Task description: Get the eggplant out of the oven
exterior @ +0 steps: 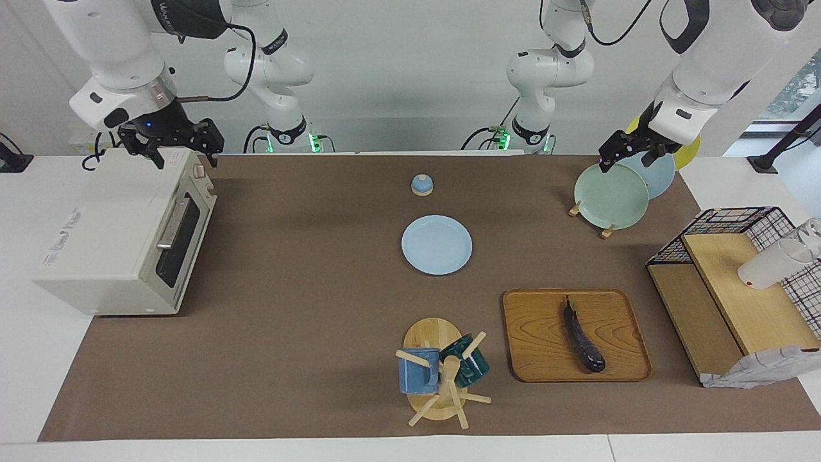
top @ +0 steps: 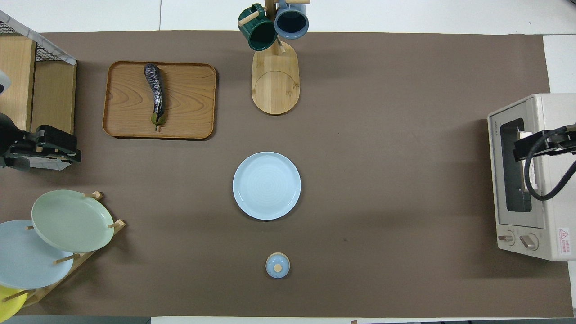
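- Your eggplant (exterior: pixel 583 339) lies on the wooden tray (exterior: pixel 532 333), oven (exterior: pixel 122 237) door closed.
- Right gripper (exterior: pixel 172 144) over oven, left gripper (exterior: pixel 632 153) near plate rack (exterior: pixel 609 196); finger state: cannot tell.

Both arms hang raised above opposite ends of the tabletop. The right hand (exterior: pixel 172 144) points down at its own end, empty. The left hand (exterior: pixel 632 151) angles down at its end, empty.

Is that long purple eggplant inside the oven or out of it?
Out. The eggplant lies on the wooden tray, toward the left arm's end of the table, well apart from the oven, whose door looks shut.
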`<act>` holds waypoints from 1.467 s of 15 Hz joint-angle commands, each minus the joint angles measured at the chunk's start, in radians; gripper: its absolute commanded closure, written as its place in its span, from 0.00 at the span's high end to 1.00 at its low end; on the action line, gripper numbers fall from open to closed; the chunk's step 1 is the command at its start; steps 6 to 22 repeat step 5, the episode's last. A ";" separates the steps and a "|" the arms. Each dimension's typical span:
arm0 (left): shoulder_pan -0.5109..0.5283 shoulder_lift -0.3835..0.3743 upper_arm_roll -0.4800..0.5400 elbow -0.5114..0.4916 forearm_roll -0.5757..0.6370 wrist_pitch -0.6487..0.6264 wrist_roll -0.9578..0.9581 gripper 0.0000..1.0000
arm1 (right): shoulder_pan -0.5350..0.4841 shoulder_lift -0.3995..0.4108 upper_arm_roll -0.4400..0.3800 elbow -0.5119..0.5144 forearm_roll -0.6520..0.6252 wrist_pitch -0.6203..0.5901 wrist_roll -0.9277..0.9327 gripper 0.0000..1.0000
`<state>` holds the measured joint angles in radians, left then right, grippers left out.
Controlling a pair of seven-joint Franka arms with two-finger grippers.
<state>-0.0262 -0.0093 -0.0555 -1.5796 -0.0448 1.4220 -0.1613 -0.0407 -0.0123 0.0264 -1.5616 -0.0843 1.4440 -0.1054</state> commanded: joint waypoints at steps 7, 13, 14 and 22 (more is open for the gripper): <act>-0.004 -0.006 0.009 0.001 -0.001 0.012 0.031 1.00 | -0.007 -0.006 0.001 -0.005 0.026 -0.016 0.009 1.00; -0.004 -0.006 0.009 0.001 -0.001 0.012 0.031 1.00 | -0.007 -0.006 0.001 -0.005 0.026 -0.016 0.009 1.00; -0.004 -0.006 0.009 0.001 -0.001 0.012 0.031 1.00 | -0.007 -0.006 0.001 -0.005 0.026 -0.016 0.009 1.00; -0.004 -0.006 0.009 0.001 -0.001 0.012 0.031 1.00 | -0.007 -0.006 0.001 -0.005 0.026 -0.016 0.009 1.00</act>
